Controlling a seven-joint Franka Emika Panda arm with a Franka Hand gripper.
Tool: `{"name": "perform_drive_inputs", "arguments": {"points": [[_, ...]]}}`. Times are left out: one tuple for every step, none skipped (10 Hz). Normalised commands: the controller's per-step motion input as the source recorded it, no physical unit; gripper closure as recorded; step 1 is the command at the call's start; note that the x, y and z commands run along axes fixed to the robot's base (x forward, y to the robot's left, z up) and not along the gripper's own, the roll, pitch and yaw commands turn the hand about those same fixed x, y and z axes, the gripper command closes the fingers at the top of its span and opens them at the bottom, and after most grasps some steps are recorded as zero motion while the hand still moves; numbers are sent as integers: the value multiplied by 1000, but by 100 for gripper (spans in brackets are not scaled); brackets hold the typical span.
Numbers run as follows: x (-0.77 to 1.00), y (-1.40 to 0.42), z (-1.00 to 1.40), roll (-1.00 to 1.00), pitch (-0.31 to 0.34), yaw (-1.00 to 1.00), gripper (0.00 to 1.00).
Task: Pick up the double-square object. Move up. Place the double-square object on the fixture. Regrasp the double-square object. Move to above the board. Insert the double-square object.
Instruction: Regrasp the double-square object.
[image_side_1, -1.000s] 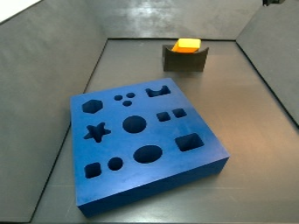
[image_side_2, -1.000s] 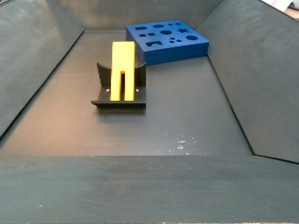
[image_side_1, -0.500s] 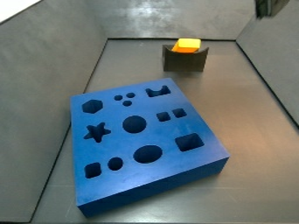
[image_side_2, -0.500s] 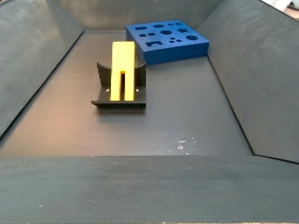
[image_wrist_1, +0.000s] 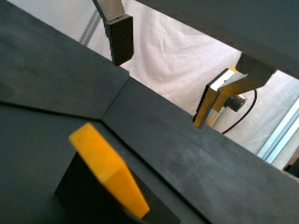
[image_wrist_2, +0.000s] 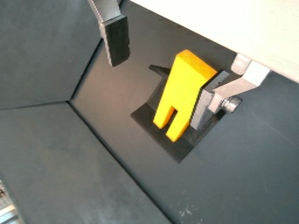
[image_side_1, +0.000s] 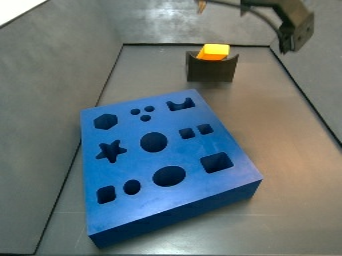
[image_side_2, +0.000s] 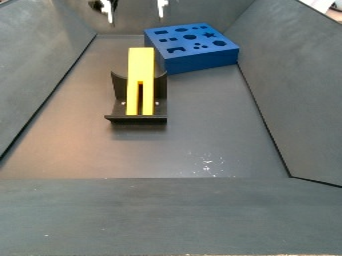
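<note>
While the gripper hangs above the floor, its fingers stand wide apart with nothing clamped between them; in a wrist view the double-square object lies below them on the fixture. In a wrist view the yellow bar shows tilted. In a side view the bar's end tops the fixture, well apart from the board. In a side view the bar rests lengthwise in the fixture, gripper at the top edge.
</note>
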Motion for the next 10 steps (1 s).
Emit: {"name": "perform_drive_inputs", "arguments": {"points": [[105,19,-1000,82,-81,68,0],[114,12,-1000,89,-83,46,0],[121,9,-1000,89,-75,19,0],[119,7,-950,81,-68,11,0],[102,3,-776,77,-46,-4,0],[90,1,-652,81,-33,-8,0],[84,-2,-529,78,-24,-9,0],[83,-1,-412,74,-13,-6,0],[83,-4,-258,76,3,2,0],[0,0,0,0,0,0,100]]}}
